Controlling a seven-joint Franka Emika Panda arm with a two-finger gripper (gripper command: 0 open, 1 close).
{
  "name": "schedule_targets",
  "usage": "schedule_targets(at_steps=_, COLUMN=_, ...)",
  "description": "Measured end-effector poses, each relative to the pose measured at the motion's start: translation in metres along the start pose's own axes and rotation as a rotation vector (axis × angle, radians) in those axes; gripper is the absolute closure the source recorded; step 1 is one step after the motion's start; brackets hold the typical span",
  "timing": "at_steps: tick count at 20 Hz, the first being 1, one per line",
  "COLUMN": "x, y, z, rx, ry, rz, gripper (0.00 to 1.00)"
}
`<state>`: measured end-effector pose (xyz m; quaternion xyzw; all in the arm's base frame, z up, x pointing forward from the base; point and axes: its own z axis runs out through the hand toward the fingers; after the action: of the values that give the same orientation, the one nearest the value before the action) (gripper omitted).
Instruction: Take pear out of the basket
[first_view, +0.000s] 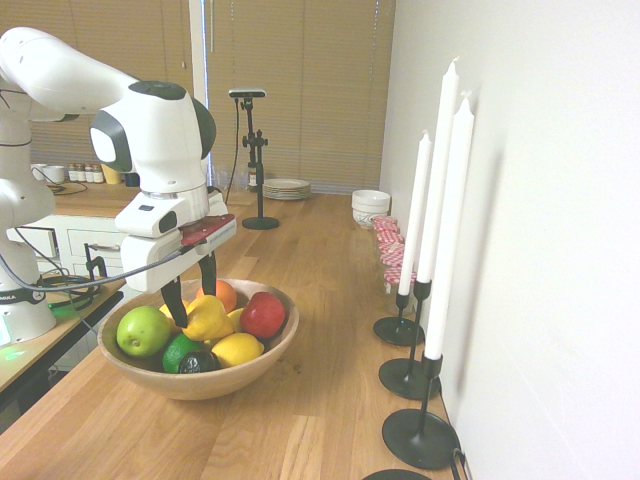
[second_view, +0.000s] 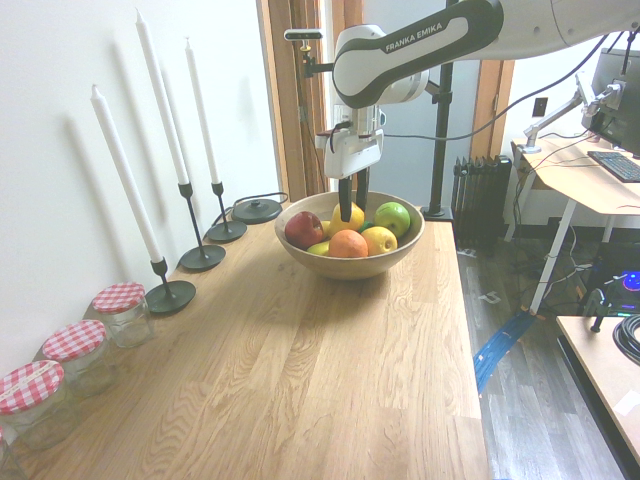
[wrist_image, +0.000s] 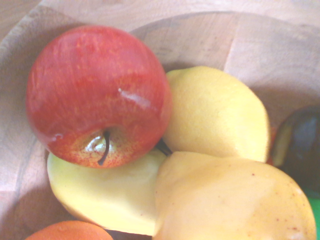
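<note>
One tool (first_view: 192, 300) points straight down, fingers pinching pear (first_view: 208, 318) at basket (first_view: 250, 370) centre; red apple (first_view: 263, 314) at 3 o'clock; vertical grip suits lifting clear of neighbours.

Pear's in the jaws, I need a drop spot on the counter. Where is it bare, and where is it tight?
Bare counter lies in front of the basket, between the jars and the table's open edge. More free wood runs behind the basket toward the plates. The wall side is crowded with candlesticks. The gripper is shut on the pear.
</note>
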<state>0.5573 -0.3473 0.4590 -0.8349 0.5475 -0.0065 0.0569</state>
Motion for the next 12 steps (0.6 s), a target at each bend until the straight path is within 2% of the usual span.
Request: schedule_targets(at_steps=12, x=-0.012, y=-0.001, z=-0.040, rx=0.042, ry=0.034, rz=-0.015, gripper=1.00)
